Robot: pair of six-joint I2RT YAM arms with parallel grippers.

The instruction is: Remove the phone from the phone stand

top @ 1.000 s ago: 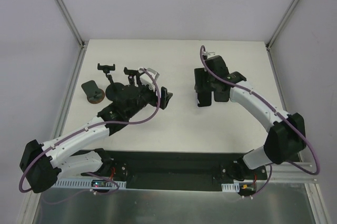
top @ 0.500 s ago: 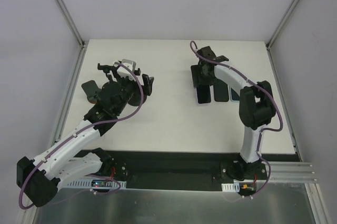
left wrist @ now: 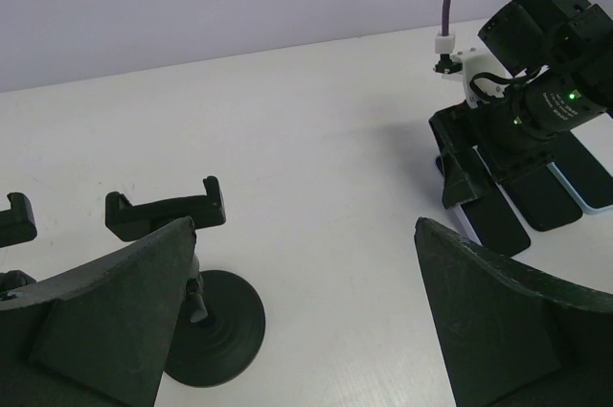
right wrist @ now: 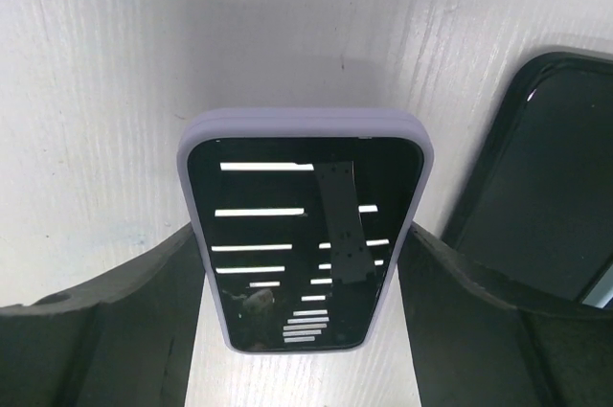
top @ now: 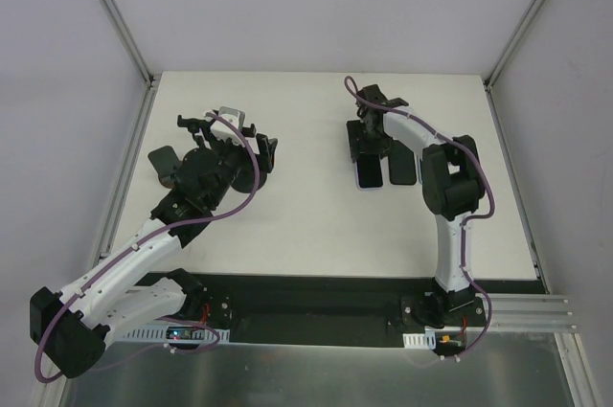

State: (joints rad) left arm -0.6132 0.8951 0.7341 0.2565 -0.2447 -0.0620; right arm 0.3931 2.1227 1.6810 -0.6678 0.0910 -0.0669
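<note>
The phone [right wrist: 287, 168], black-screened in a lilac case, lies flat on the white table. My right gripper [right wrist: 299, 235] straddles it with a finger pressed against each long side. From above, that gripper [top: 369, 142] sits over the phone [top: 367, 175] at the centre right. A black phone stand [left wrist: 168, 215] with a round base stands at the left, its clamp holding nothing. My left gripper [left wrist: 302, 230] hovers beside it, wide open with only bare table between the fingers. The top view shows the left gripper [top: 239, 144] above the stands [top: 194, 123].
Two more dark phones [top: 400, 169] [top: 421, 172] lie just right of the lilac one; one phone [right wrist: 546, 177] shows beside my right finger. A second stand clamp [left wrist: 14, 220] is at the left edge. A dark pad on a brownish base [top: 165, 163] lies far left.
My right arm has folded in and its gripper has come down on the table with the lilac phone. My left gripper has swung up and left toward the stands and opened wider.
</note>
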